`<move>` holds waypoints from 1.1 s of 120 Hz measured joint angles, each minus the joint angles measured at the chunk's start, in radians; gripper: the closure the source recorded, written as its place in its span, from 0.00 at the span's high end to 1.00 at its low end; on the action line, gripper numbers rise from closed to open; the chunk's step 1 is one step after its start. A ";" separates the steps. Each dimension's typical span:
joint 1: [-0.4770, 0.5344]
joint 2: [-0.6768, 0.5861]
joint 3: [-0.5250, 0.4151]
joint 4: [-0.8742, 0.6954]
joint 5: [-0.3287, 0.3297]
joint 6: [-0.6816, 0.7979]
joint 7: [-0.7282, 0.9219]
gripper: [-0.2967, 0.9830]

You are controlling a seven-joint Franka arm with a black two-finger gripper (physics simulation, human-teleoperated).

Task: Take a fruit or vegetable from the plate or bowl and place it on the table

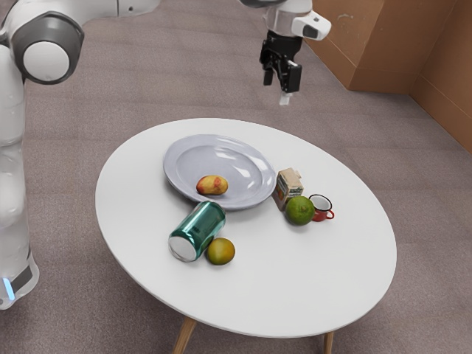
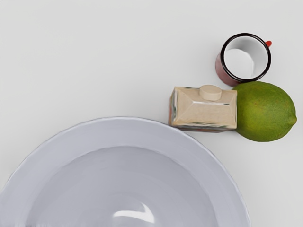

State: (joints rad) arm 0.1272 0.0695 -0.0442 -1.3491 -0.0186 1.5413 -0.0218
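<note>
High above the far side of the white table (image 1: pixel 324 273), the black gripper (image 1: pixel 279 87) stands open with nothing between its fingers. A red-yellow mango (image 1: pixel 212 185) lies in the large grey-lilac plate (image 1: pixel 177 175), toward the side nearest the green can. In the wrist view the plate (image 2: pixel 118 135) shows in part, below the hand.
A green can (image 1: pixel 198 231) lies on its side against an orange-green fruit (image 1: pixel 220 251). Beside the plate stands a small carton (image 1: pixel 290 186), also in the wrist view as the carton (image 2: pixel 203 111), with a lime (image 2: pixel 266 111) and red mug (image 2: pixel 227 71) close by.
</note>
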 joint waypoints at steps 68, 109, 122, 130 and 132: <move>-0.118 -0.003 -0.017 0.000 -0.002 -0.080 -0.017 0.77; -0.216 -0.005 -0.015 0.000 -0.001 -0.119 -0.022 0.77; -0.196 -0.006 -0.011 0.000 -0.001 -0.123 -0.022 0.77; -0.200 -0.041 0.000 -0.054 -0.004 -0.112 -0.023 0.77; -0.201 -0.067 0.003 -0.093 -0.005 -0.100 -0.023 0.77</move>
State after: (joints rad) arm -0.0734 0.0029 -0.0411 -1.4422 -0.0233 1.4409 -0.0444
